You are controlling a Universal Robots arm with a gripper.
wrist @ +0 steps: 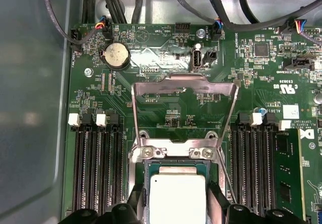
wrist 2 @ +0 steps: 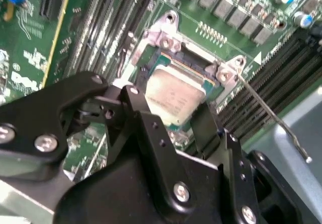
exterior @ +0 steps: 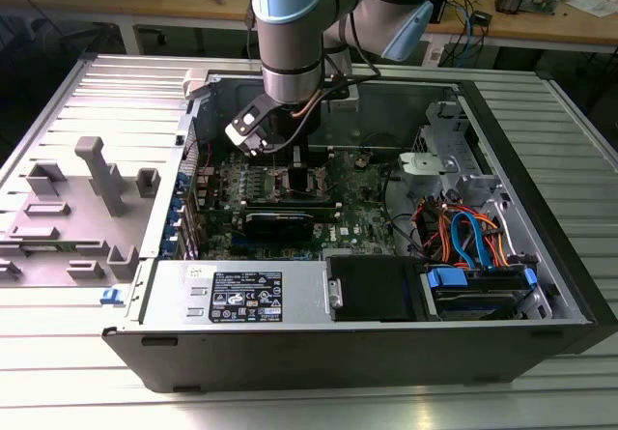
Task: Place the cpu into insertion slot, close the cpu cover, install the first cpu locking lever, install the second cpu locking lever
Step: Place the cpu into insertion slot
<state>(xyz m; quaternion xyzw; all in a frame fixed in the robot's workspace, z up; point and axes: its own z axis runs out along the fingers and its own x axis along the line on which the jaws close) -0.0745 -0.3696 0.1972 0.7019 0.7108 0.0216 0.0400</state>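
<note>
The cpu (wrist: 178, 200), a flat square chip with a dull silver top, lies level in the insertion slot (wrist: 173, 152). My gripper (wrist: 177, 208) straddles it, a black finger (wrist: 137, 204) clear of each side edge. The second wrist view also has the cpu (wrist 2: 173, 95) between the fingers (wrist 2: 135, 105) inside the silver socket rim (wrist 2: 166, 40). The cpu cover (wrist: 183, 81) is swung back open beyond the socket, bare board visible through its window. A thin wire locking lever (wrist 2: 274, 116) sticks up unlatched beside the socket. In the exterior view the gripper (exterior: 290, 174) reaches down into the open computer case.
Black memory slots (wrist: 95, 168) flank the socket, with a memory stick (wrist: 288, 176) seated on one side. A coin battery (wrist: 115, 56) and black cables (wrist: 113, 2) lie beyond the cover. Case walls, a drive cage with coloured cables (exterior: 468, 237) and a power supply (exterior: 241, 295) surround the board.
</note>
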